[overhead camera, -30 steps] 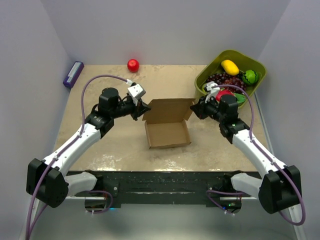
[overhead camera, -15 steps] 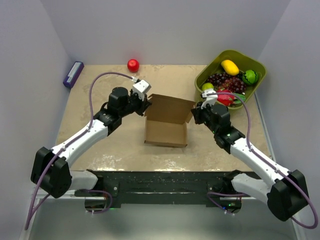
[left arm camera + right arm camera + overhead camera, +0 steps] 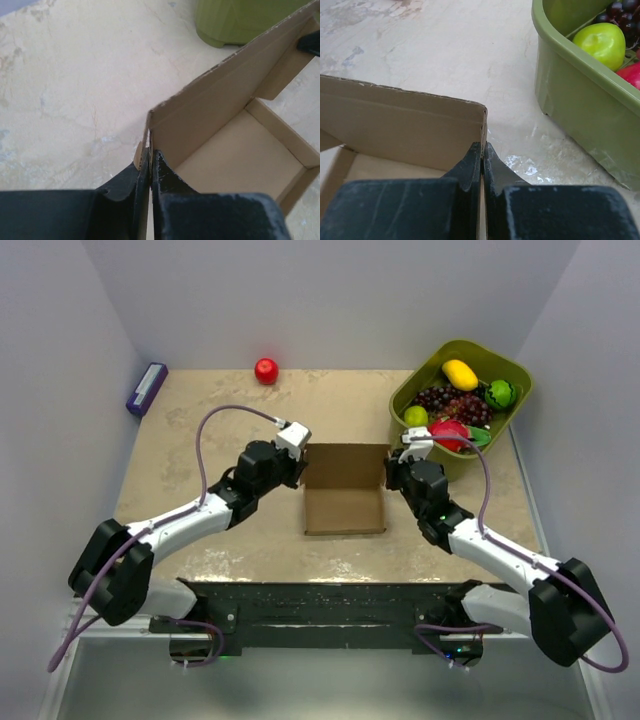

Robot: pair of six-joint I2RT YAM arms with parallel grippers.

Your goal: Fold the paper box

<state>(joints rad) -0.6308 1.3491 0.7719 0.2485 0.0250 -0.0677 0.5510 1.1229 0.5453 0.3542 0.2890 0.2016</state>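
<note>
The paper box (image 3: 344, 508) is a brown cardboard tray standing open-topped at the table's middle, its back flap upright. My left gripper (image 3: 300, 466) is at its back left corner, shut on the raised back flap's left edge (image 3: 150, 131). In the left wrist view the fingers (image 3: 162, 172) pinch that flap, and the box's floor (image 3: 240, 150) shows to the right. My right gripper (image 3: 391, 473) is at the back right corner, shut on the flap's right edge (image 3: 483, 125). In the right wrist view the fingertips (image 3: 475, 159) clamp the thin flap, and the flap runs off to the left.
A green bin (image 3: 507, 370) of fruit stands at the back right, close to the right arm; its wall (image 3: 580, 90) is just right of the box. A red apple (image 3: 266, 370) lies at the back centre. A purple block (image 3: 146, 388) lies at the back left edge.
Both grippers moved down, and the box shifted a little right. The back flap, which was already raised, is still held up, and the box has turned square to the table. The right gripper closed on the flap.
</note>
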